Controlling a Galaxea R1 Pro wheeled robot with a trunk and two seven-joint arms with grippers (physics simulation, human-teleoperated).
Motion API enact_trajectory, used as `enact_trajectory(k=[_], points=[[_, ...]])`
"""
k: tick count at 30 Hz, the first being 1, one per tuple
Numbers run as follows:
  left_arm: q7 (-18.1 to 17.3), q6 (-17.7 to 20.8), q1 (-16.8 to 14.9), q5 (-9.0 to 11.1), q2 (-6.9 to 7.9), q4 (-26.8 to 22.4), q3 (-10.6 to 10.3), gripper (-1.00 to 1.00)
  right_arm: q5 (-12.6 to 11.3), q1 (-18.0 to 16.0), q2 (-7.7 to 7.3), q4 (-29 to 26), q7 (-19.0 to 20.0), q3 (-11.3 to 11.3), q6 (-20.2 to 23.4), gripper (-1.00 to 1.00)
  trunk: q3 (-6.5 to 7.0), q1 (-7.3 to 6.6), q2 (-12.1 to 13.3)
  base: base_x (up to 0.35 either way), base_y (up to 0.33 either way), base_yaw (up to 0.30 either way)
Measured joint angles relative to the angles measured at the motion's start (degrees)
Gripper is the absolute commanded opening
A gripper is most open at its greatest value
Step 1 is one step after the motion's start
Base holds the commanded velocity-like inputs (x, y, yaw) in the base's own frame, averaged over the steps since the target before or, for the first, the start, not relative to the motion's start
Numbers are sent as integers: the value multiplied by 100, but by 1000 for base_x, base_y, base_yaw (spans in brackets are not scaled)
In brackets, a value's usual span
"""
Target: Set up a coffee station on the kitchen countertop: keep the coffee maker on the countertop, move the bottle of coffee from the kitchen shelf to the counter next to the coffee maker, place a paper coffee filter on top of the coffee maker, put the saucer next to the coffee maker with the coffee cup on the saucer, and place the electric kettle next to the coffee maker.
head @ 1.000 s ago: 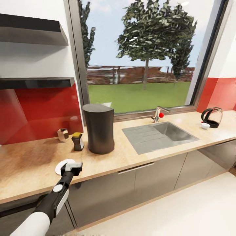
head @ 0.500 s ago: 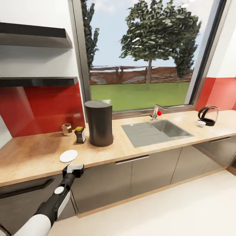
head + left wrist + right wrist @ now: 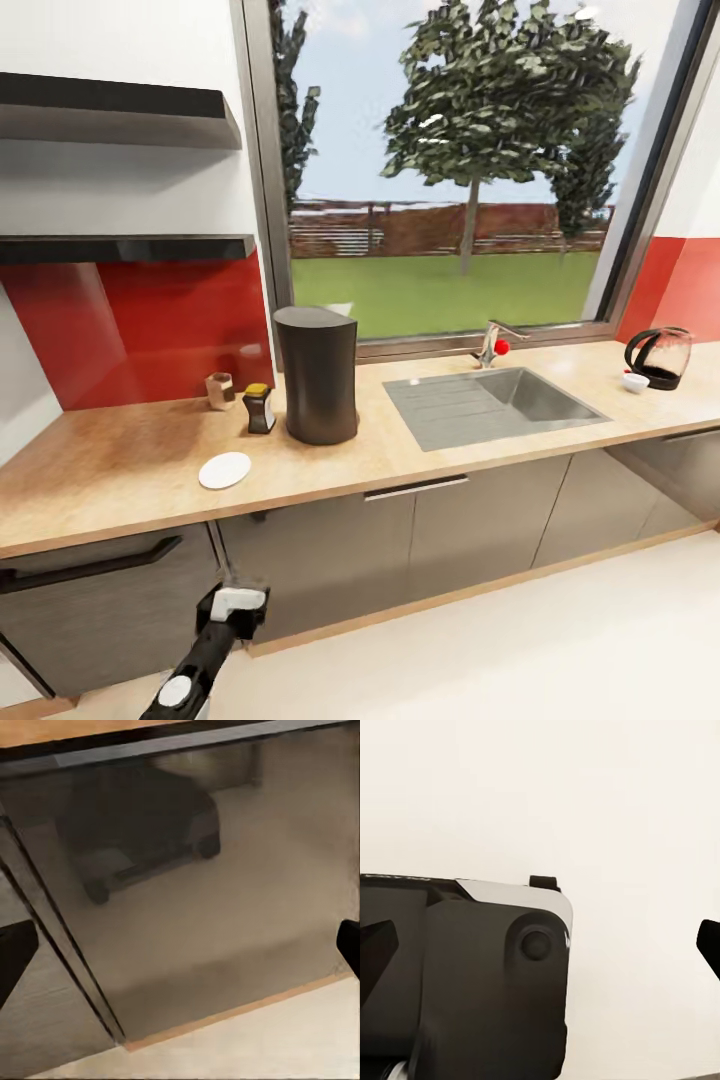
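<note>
The dark-grey coffee maker [image 3: 318, 375] stands on the tan kitchen countertop [image 3: 120, 470]. Just left of it are the black bottle of coffee [image 3: 260, 408] with a yellow cap and the tan paper coffee filter [image 3: 220, 390]. The white saucer [image 3: 224, 470] lies bare nearer the front edge. Far right stand the glass electric kettle [image 3: 660, 358] and the tiny white coffee cup [image 3: 635, 382]. The kitchen shelf [image 3: 125, 248] is bare. My left gripper [image 3: 232, 605] hangs low before the cabinets, open and empty [image 3: 180, 952]. My right gripper [image 3: 540, 949] is open and empty too.
A steel sink [image 3: 495, 405] with a tap [image 3: 490, 345] is set into the counter right of the coffee maker. Grey cabinet doors [image 3: 420, 540] run beneath, seen close in the left wrist view. Pale floor [image 3: 500, 660] lies in front. A higher black shelf [image 3: 115, 110] is above.
The camera has drawn back from the counter, so the whole view shifted. My left gripper has dropped from above the saucer to below the counter edge, leaving the saucer lying where it was.
</note>
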Motion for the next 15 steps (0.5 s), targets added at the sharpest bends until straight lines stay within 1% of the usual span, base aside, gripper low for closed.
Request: enact_trajectory(k=[1,2,5,8,9,10,13,14,15], points=[[0,-8,316,2,5,-3,-2,100,0,1,0,-34,0,1,0,100,-1,0,0,0,0,0],[-1,-13,470,-2,17,0,-2,100,0,0,3,-83,-2,6,0,100,0,0,0,0,0,0],[4,-10,701,-3,40,40,10,100,0,1,4,-108,-1,2,0,100,0,0,0,0,0,0],[51,4,1091,-17,92,85,42,100,-11,1,1,-119,-3,-16,2,100,-1,0,0,0,0,0],[57,7,1150,-17,103,85,50,100,-13,1,1,-119,-3,-20,3,100,0,0,0,0,0,0],[71,26,1321,-14,167,99,70,100,-15,1,2,-120,-2,-28,7,100,-1,0,0,0,0,0],[85,44,1450,-7,262,263,80,100,-17,1,16,-120,-1,-25,8,100,0,0,0,0,0,0],[91,45,1471,-4,287,416,83,100,-17,1,25,-120,-1,-21,6,100,0,0,0,0,0,0],[93,48,1479,-3,298,542,85,100,-17,1,29,-120,-4,-20,4,100,0,0,0,0,0,189]])
